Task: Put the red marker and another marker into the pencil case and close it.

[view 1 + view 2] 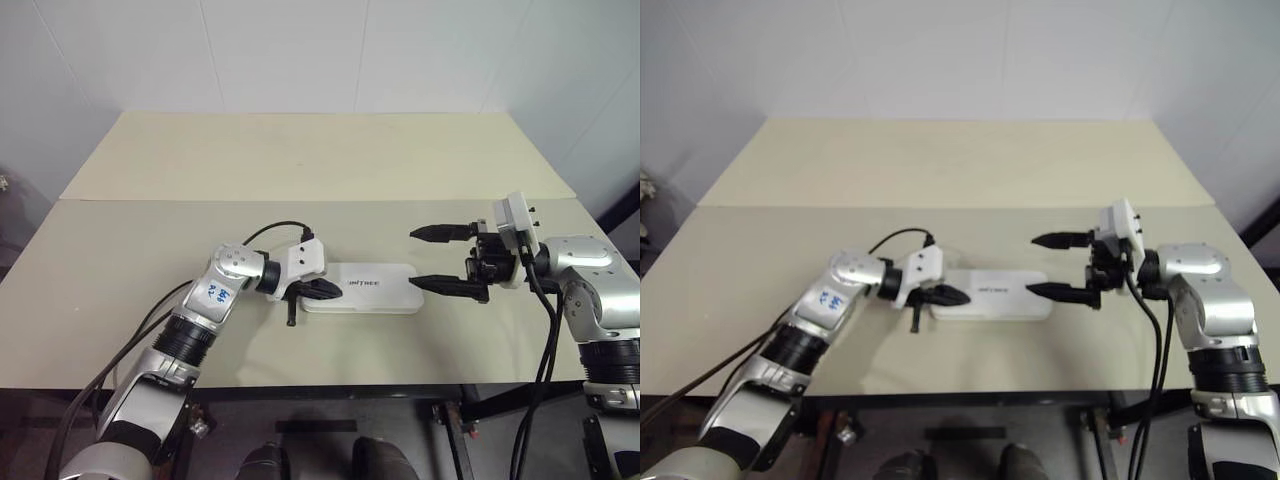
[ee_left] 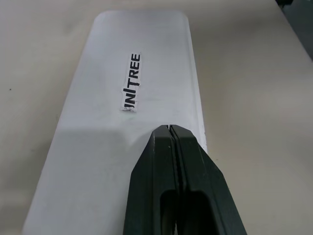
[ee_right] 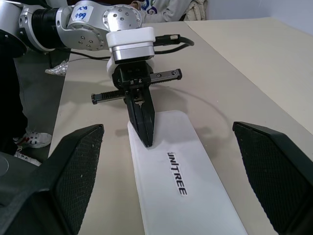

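The pencil case [image 1: 368, 290] lies flat on the table with its lid down and the dark "unitree" lettering [image 2: 132, 82] facing up. My left gripper [image 1: 335, 291] is shut, with nothing between its fingers, and its tips press down on the lid's left end [image 3: 145, 142]. My right gripper [image 1: 413, 257] is open just off the case's right end, one finger [image 3: 73, 166] on each side of the case's line, holding nothing. The red marker and the other marker are out of view.
The beige table [image 1: 300, 180] has a seam running across it behind the case. Its front edge [image 1: 330, 385] lies close below the case. A black cable [image 1: 275, 230] loops from my left wrist over the table.
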`<action>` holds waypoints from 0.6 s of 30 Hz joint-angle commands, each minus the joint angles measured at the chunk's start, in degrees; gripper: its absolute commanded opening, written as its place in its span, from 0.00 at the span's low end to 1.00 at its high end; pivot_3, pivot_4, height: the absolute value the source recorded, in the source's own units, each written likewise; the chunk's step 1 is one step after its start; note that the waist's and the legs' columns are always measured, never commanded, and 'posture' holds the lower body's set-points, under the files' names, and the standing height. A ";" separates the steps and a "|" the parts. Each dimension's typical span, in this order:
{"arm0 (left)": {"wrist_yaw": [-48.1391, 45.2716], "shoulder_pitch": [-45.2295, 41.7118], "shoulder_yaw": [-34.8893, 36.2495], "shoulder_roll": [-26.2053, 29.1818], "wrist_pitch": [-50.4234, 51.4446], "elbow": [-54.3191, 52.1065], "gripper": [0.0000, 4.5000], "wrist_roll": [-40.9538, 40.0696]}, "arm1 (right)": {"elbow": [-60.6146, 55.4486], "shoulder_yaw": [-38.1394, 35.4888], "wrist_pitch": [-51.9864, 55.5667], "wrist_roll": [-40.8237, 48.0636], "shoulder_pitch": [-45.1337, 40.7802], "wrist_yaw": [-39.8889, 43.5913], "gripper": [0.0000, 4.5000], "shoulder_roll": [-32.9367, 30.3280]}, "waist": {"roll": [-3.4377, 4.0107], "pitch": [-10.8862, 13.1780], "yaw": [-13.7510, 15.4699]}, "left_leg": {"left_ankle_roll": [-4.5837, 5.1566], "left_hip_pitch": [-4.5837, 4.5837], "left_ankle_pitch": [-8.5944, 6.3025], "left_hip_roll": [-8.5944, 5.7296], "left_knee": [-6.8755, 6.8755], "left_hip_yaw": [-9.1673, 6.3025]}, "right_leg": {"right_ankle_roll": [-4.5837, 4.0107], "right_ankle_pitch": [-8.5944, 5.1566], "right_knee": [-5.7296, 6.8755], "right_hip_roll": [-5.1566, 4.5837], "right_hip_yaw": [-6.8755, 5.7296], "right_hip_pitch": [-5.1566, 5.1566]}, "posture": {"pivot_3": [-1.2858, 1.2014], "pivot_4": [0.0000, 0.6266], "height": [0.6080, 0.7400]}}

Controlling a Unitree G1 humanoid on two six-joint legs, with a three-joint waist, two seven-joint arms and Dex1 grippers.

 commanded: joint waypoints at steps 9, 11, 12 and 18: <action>-1.03 2.28 18.65 8.58 5.88 -11.71 0.00 -16.35 | 3.07 0.20 -2.70 -1.20 -2.25 1.81 1.00 -0.19 | 0.00 0.00 -0.24 | -0.03 -0.02 0.01 0.08 -0.06 0.00 | 0.00 0.00 -0.06 0.02 -0.03 -0.02 | 0.52 0.24 1.00; -2.41 5.77 22.65 12.14 4.55 -13.22 0.00 -18.18 | 4.11 0.34 -3.99 -1.93 -2.33 2.32 1.00 -0.27 | 0.01 0.00 -0.46 | -0.04 -0.01 0.01 0.09 -0.06 0.02 | 0.00 0.00 -0.07 0.00 -0.01 -0.01 | 0.52 0.24 1.00; -3.27 7.67 23.93 14.11 4.34 -13.95 0.00 -18.69 | 4.44 0.40 -4.41 -2.16 -2.30 2.59 1.00 -0.34 | 0.00 0.00 -0.57 | -0.04 -0.01 0.01 0.13 -0.08 0.04 | 0.00 0.00 -0.07 0.00 0.00 -0.01 | 0.52 0.24 1.00; -5.07 15.95 32.25 20.70 1.54 -15.37 0.35 -22.71 | 6.81 -0.08 -7.31 -3.31 -2.61 3.57 1.00 -0.84 | 0.00 0.00 -0.78 | -0.03 -0.03 -0.01 0.18 -0.12 0.00 | -0.01 -0.01 -0.15 -0.05 -0.05 -0.01 | 0.52 0.24 1.00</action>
